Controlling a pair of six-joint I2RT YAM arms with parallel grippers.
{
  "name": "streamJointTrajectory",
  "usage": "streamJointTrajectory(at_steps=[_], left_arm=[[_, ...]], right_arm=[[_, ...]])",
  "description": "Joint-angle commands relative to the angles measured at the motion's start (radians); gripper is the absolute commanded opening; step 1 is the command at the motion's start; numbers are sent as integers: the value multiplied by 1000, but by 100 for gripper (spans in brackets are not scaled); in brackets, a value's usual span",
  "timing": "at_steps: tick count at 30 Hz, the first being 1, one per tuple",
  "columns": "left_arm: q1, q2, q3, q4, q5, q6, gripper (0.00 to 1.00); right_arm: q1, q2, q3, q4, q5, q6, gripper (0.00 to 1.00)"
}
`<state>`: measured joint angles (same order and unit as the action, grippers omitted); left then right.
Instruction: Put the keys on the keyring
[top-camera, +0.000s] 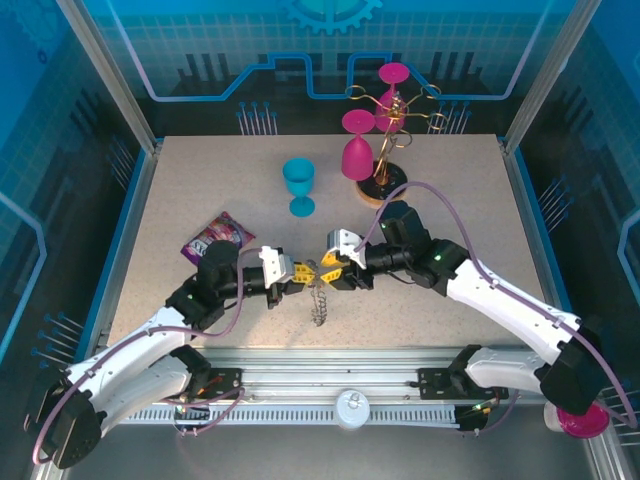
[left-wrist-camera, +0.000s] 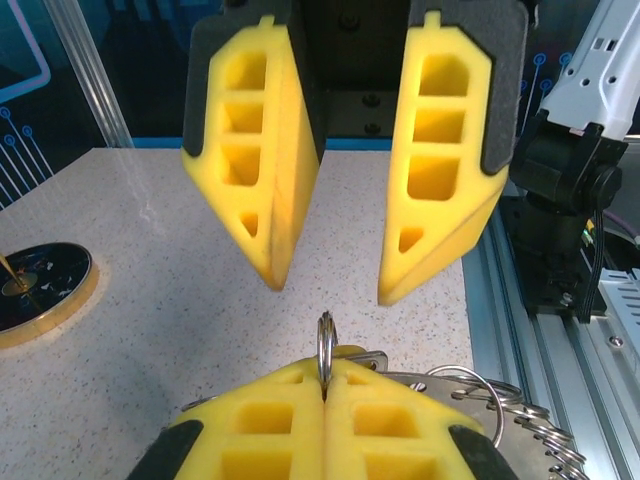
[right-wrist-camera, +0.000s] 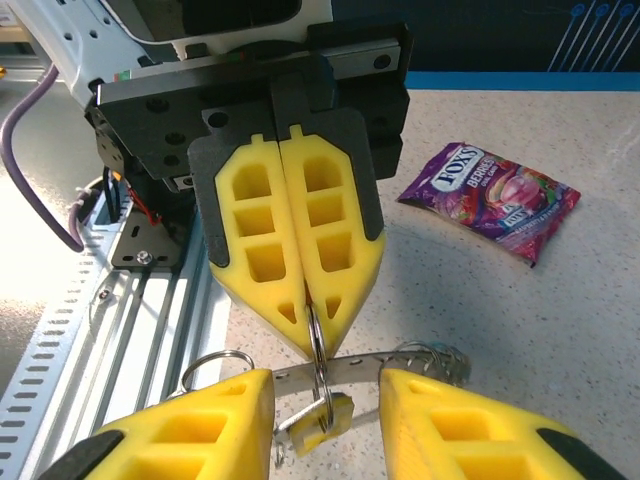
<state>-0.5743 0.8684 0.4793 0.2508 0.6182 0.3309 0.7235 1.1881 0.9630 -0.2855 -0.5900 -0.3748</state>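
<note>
Currently: keyring pinched by one pincer, near the front middle of the table.
Left pincer (top-camera: 300, 272) is closed tight on a thin wire loop of the keyring (right-wrist-camera: 360, 362), whose flat grey band and other loops hang just beneath it over the speckled table (top-camera: 200, 180). Right pincer (top-camera: 328, 270) faces it tip to tip, fingers apart, gripping nothing. A small yellow-headed key (right-wrist-camera: 325, 415) dangles on the loop in that gap. Purple candy packet (top-camera: 218, 235) lies beside the left arm. Blue goblet (top-camera: 298, 185), pink goblet (top-camera: 357, 150) and rack (top-camera: 390, 110) stand well behind.
</note>
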Motion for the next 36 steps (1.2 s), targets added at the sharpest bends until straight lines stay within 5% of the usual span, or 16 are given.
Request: streamJointTrajectory(at_steps=[1,16,19,22,26,36], left_arm=[[-4,-15,-13,81,34,-29,0],[-5,-9,-36,159,41,-73,0],[-5,-6,-38,173,42,-80,0],[-4,-2,-37,173,22,-81,2],[-4,-8,-26,115,-42,-68,18],[-5,5,43,-87,-48,16,20]], right_arm=[[-7,18,-13,45,-52,27,32],[-3,51,-9,66,-69,41,16],[-3,54,-8,75,-66,40,0],[-4,47,-5,79,-58,39,0],[0,41,25,17,-23,1,0],[54,98,180,-257,132,-167,0]])
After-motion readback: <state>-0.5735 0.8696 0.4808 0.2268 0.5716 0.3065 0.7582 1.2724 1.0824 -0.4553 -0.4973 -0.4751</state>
